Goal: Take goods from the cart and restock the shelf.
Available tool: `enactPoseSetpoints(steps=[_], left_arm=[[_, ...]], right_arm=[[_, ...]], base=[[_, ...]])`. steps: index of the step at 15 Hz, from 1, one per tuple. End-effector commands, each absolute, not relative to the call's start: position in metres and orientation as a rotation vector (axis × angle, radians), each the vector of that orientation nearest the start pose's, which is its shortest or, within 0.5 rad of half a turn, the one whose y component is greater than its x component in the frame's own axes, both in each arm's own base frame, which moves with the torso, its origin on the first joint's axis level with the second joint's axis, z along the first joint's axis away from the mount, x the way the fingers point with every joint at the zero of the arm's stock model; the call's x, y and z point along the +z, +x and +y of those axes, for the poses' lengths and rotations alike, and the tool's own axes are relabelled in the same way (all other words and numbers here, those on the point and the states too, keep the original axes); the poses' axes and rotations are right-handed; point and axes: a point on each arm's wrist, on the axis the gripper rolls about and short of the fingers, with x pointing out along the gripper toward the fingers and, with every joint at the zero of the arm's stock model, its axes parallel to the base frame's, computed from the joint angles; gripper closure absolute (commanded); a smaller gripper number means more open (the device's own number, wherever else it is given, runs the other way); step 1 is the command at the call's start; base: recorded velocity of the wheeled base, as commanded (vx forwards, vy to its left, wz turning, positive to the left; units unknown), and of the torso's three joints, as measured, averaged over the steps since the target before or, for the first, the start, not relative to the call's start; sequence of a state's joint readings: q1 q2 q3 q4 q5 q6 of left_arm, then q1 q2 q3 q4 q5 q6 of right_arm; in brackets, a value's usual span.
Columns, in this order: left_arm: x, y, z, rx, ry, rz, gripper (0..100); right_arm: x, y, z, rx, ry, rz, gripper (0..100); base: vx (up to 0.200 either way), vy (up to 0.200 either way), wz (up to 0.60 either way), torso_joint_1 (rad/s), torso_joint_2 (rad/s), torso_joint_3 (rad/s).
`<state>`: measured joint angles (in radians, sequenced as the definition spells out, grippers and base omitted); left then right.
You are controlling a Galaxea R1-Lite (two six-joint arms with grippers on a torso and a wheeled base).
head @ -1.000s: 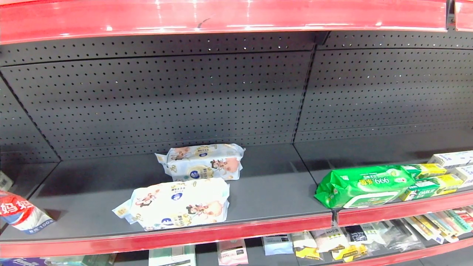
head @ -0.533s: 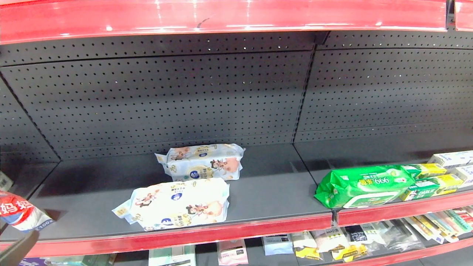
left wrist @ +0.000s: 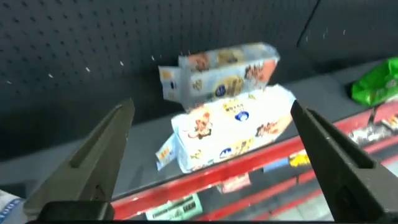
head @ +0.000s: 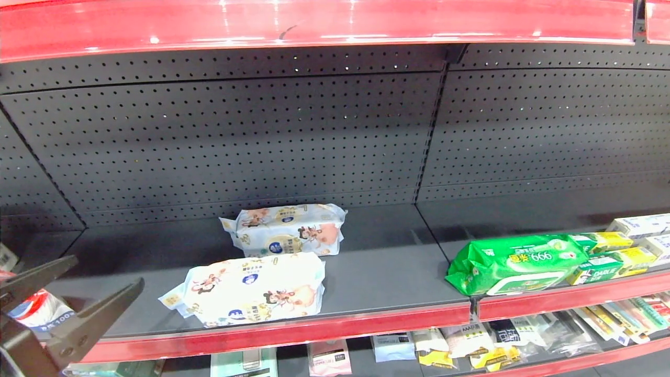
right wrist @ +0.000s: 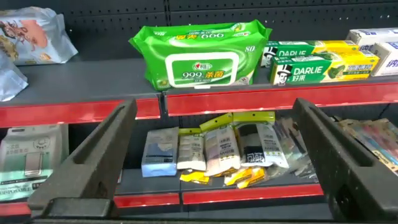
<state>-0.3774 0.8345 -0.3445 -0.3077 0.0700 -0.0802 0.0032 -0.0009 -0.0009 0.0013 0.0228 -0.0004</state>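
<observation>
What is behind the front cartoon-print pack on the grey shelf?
A second cartoon-print pack, lying nearer the perforated back panel. The front pack overlaps its lower edge, so whether they touch cannot be told.

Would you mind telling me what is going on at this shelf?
The robot is restocking. Its left gripper hovers open and empty at the left front of the grey shelf, near the front white pack; a rear white pack lies behind it. The right gripper, also open and empty, faces the green wipes pack in the next bay.
</observation>
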Motion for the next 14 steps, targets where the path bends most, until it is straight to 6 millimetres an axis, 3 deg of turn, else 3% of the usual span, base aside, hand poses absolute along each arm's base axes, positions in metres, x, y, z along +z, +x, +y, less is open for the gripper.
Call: enactPoseSetpoints(steps=[1, 11, 14], left_arm=[[0.195, 0.103, -0.039, -0.301, -0.035, 0.223, 0], [0.185, 0.145, -0.055, -0.283, -0.029, 0.375, 0], [0.182, 0.15, -0.052, -0.247, -0.026, 0.409, 0]], right_arm=[[0.075, -0.023, 0.0, 0.026, 0.0, 0.002, 0], [0.075, -0.023, 0.0, 0.026, 0.0, 0.002, 0], [0.075, -0.023, 0.0, 0.026, 0.0, 0.002, 0]], base=[[0.0, 0.0, 0.0, 0.0, 0.0, 0.0], [0.0, 0.0, 0.0, 0.0, 0.0, 0.0], [0.0, 0.0, 0.0, 0.0, 0.0, 0.0]])
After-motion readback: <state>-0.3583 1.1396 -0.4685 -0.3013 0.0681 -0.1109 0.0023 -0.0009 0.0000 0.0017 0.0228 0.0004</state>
